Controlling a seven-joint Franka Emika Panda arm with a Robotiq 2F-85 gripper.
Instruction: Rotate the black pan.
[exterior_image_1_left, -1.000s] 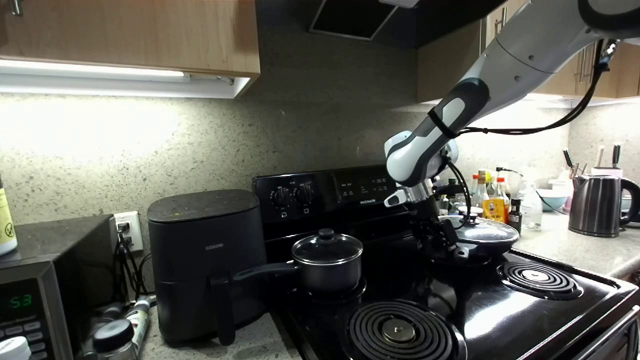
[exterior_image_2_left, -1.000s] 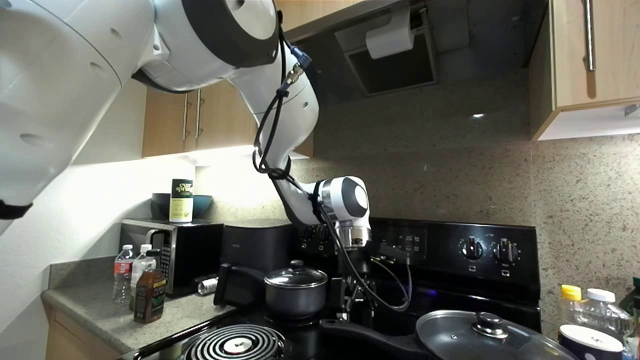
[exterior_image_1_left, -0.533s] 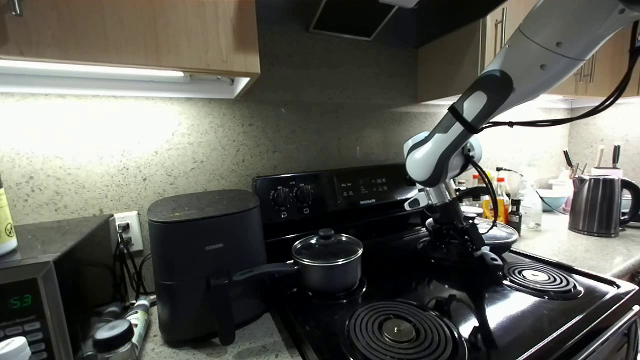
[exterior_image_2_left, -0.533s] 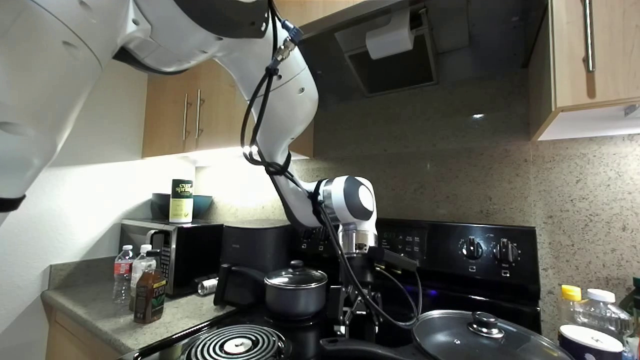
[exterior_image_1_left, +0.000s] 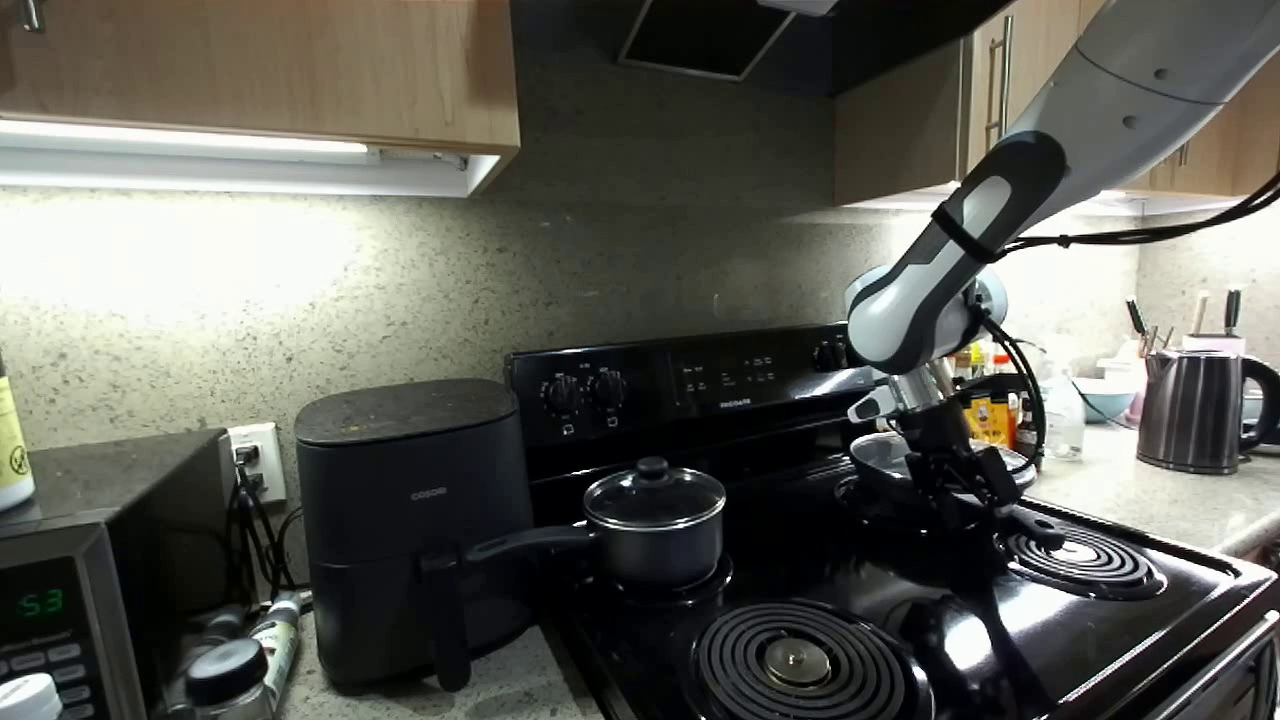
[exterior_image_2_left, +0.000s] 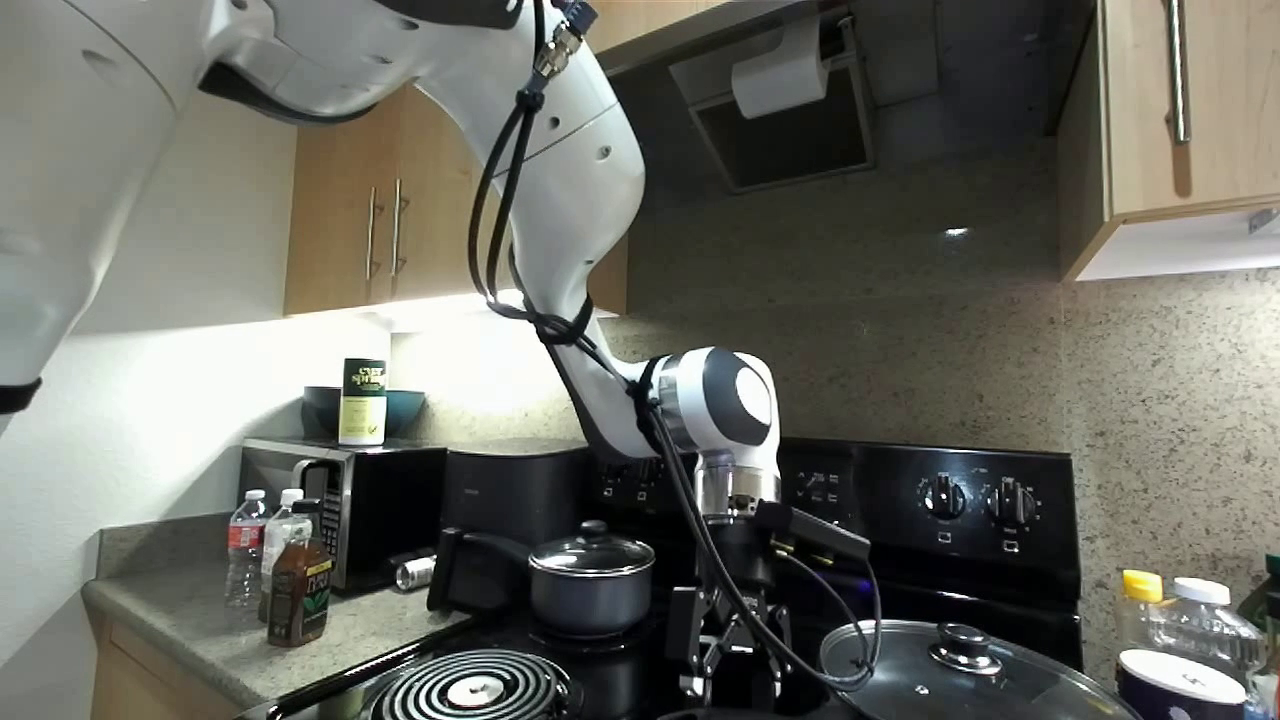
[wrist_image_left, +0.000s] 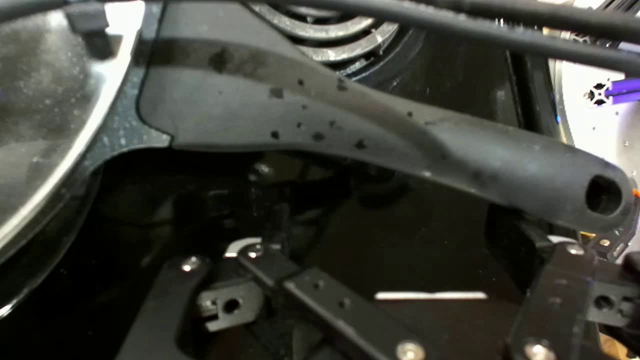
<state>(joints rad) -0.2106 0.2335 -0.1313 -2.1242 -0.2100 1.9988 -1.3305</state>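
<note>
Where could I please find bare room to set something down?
The grey speckled counter between the brown labelled bottle and glossy black stove; also, if cold, the round coil burner in front of the small grey lidded saucepan. It is crowded around the wide black glass-lidded pan, where the black gripper hangs close to the long handle.

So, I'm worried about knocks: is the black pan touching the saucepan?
Apart: in an exterior view, glossy stovetop shows between the black pan and the saucepan.

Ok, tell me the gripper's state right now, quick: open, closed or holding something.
Gripper: open, jaws spread apart, holding nothing; the black pan handle is not between them.
</note>
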